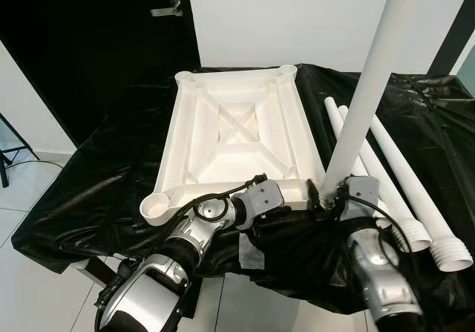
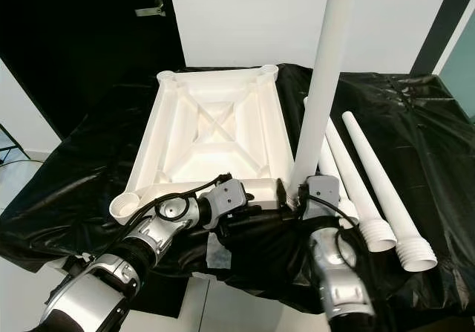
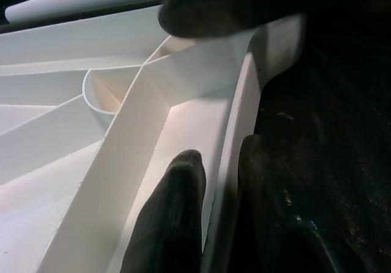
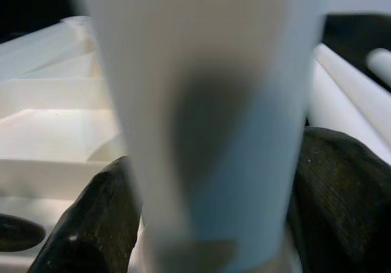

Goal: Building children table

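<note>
**White leg stands at the tabletop's near right corner**

White plastic tabletop point(image 1: 237, 135) lies upside down, ribs up, on a black sheet point(image 1: 96, 176) covering a low surface. Round sockets mark its corners: two at the far end, one open socket point(image 1: 157, 207) at the near left. At the near right corner a long white leg point(image 1: 367, 87) stands close to upright, tilted slightly to the right, its lower end at that corner.

Gripping the leg's base is the right gripper point(image 4: 208, 224); its two black fingers point(image 4: 91, 224) press against either side of the tube, pinching it. The right arm rises from the near right.

Along the near edge, the left gripper point(image 3: 217, 218) pinches the tabletop's near rim, one finger point(image 3: 171, 218) inside the frame and the other outside against the sheet. Its silver arm reaches in from the near left.

To the right of the tabletop three more white legs point(image 1: 404, 191) lie on the sheet, close together, threaded ends toward the near side.

Farther out, a black door with a metal handle point(image 1: 167, 8) stands at the far left beside a white wall point(image 1: 289, 16), and pale floor tiles point(image 1: 30, 287) show at the near left.
</note>
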Robot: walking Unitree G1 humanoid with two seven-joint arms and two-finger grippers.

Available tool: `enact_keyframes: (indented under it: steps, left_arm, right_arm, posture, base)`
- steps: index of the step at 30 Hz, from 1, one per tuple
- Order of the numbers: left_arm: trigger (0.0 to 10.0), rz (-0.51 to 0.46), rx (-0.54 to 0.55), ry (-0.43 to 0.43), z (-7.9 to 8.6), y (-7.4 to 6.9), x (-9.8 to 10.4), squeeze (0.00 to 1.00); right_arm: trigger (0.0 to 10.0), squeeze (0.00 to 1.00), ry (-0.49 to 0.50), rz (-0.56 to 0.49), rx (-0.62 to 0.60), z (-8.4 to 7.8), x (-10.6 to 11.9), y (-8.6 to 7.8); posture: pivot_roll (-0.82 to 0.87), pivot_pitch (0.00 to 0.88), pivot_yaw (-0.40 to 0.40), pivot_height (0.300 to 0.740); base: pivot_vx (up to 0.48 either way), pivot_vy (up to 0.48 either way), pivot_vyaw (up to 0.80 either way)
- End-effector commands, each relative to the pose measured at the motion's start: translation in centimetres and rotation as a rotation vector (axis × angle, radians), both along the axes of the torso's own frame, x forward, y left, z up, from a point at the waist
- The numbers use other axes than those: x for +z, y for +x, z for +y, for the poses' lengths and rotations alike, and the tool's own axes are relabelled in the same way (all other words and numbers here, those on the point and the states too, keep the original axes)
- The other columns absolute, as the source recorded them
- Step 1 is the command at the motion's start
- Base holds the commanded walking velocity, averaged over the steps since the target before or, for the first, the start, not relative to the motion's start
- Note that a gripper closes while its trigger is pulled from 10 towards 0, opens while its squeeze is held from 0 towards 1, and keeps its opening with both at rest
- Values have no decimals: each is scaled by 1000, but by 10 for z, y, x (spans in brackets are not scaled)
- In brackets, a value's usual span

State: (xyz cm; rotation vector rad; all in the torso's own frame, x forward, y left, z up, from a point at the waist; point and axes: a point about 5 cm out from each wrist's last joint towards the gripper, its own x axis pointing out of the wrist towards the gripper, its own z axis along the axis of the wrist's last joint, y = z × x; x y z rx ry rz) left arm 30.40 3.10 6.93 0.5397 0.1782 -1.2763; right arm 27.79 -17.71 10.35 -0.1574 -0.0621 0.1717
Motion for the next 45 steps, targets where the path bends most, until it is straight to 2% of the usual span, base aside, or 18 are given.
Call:
enact_keyframes:
  steps: [1,2,9,10,13,14,17,24,31,33,35,36,38,39,41,43,44,45]
  left_arm:
    - [10000,249,-35,189,22,-36,-58,0]
    - [10000,248,-37,189,21,-35,-57,0]
    - [10000,246,-39,190,21,-35,-57,0]
    - [10000,245,-37,190,21,-35,-56,0]
    - [10000,245,-36,190,21,-35,-56,0]
    - [10000,246,-36,188,22,-35,-56,0]
    - [10000,248,-33,187,22,-35,-57,0]
    - [10000,250,-32,187,23,-35,-57,0]
    - [10000,251,-32,186,23,-35,-57,0]
    - [10000,250,-32,186,22,-35,-57,0]
    - [10000,249,-31,184,22,-35,-57,0]
    - [10000,249,-31,184,22,-35,-57,0]
    - [10000,247,-28,183,22,-35,-57,0]
    - [10000,247,-28,183,22,-35,-57,0]
    - [10000,245,-24,185,23,-34,-56,0]
    - [10000,245,-24,185,23,-34,-56,0]
    - [10000,245,-24,189,24,-33,-56,0]
    - [10000,245,-24,189,24,-33,-56,0]
  right_arm:
    - [10000,0,14,12,87,3,1,2]
    - [10000,0,18,58,203,1,1,2]
    - [10000,0,-68,109,405,-6,4,-1]
    - [0,0,-67,122,445,-8,6,-1]
    - [0,0,-64,123,458,-9,6,-1]
    - [0,0,-67,138,513,-10,7,-1]
    - [0,0,-76,150,539,-13,9,1]
    - [0,0,-91,179,565,-22,10,3]
    - [0,0,-73,200,562,-17,3,-1]
    - [0,0,-52,178,521,-12,0,-2]
    - [0,0,-11,72,323,0,-4,-1]
    - [0,0,-11,72,323,0,-4,-1]
    - [0,0,49,0,20,9,-10,-7]
    - [0,0,49,0,20,9,-10,-7]
    - [0,0,94,18,-180,15,-18,-16]
    - [0,0,94,18,-180,15,-18,-16]
    - [0,0,111,23,-261,14,-19,-15]
    - [0,0,111,23,-261,14,-19,-15]
  posture:
    - [-32,0,12,740]
    - [-36,0,15,740]
    - [-33,0,12,740]
    - [-30,0,12,740]
    - [-30,0,12,740]
    - [-27,0,13,740]
    - [-24,0,14,740]
    - [-24,0,16,740]
    - [-26,0,15,740]
    - [-23,0,12,740]
    - [-20,0,11,740]
    - [-20,0,11,740]
    - [-14,0,9,740]
    - [-14,0,9,740]
    - [-13,0,13,740]
    - [-13,0,13,740]
    - [-18,0,16,740]
    - [-18,0,16,740]
  base:
    - [0,0,0]
    - [0,0,0]
    - [0,0,0]
    - [0,0,0]
    - [0,0,0]
    - [0,0,0]
    - [0,0,0]
    - [0,0,0]
    - [0,0,0]
    - [0,0,0]
    - [0,0,0]
    - [0,0,0]
    - [0,0,0]
    - [0,0,0]
    - [0,0,0]
    - [0,0,0]
    - [0,0,0]
    - [0,0,0]
